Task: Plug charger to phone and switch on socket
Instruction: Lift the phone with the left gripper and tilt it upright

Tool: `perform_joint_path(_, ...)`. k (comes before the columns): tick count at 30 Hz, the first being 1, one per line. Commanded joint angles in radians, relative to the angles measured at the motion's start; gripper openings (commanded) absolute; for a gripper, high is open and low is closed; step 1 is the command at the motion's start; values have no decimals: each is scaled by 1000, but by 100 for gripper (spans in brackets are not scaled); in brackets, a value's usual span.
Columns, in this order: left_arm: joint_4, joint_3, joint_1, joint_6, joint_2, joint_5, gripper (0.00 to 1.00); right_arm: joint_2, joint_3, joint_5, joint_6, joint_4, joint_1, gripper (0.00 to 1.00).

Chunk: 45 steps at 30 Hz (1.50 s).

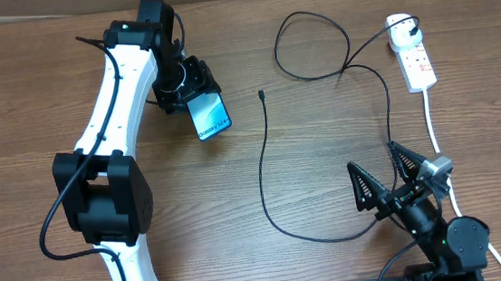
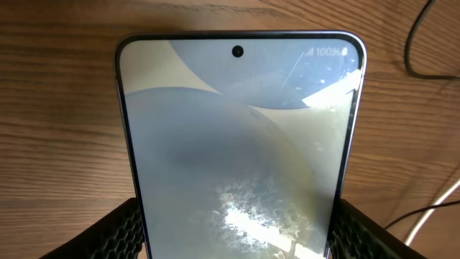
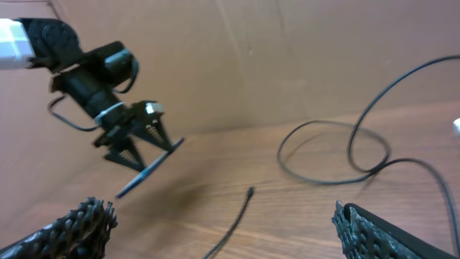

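W/ the phone [image 1: 210, 117] clamped by its long edges, the left end effector [image 1: 194, 98] holds it tilted, clear of the worktop [image 1: 26, 69], upper left of centre. It's rigid, glass-faced, prob. slick & fragile, so edges are the place to hold. The right end effector [image 1: 385, 172] gapes wide, empty. The charger [image 1: 265, 148] lies loose mid-worktop, its tip [image 1: 261, 94] near the phone, to its right. It's light & limp, so pinch close behind the tip. Bare wood btwn tip & phone; cable loops crowd near the socket [image 1: 414, 58].

lower end of phone [image 2: 237, 144] cut off, socket [image 1: 413, 56] too small to tell on or off
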<state>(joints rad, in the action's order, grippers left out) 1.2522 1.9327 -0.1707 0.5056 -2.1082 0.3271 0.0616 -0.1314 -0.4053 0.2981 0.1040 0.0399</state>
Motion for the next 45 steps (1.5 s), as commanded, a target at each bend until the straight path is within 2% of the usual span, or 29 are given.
perform_joint_path(1,-3,34,-6,54,3,72,4,92,-97,-81,47,41,4,100)
perform_joint_path(8,9,35,-6,79,10,145,4,422,-370,-151,45,224,4,100)
perform_joint_path(14,93,77,-5,133,19,150,4,674,-576,-150,39,429,4,100)
perform_joint_path(21,151,98,1,188,19,325,4,872,-635,-151,40,475,4,100)
perform_joint_path(27,271,98,14,342,19,412,4,951,-635,-183,43,475,4,100)
perform_joint_path(32,316,98,15,345,19,529,4,969,-635,-184,43,475,4,100)
perform_joint_path(42,323,98,16,345,19,870,4,969,-635,-184,43,478,4,100)
perform_joint_path(45,306,98,26,381,19,905,4,969,-635,-184,43,478,4,100)
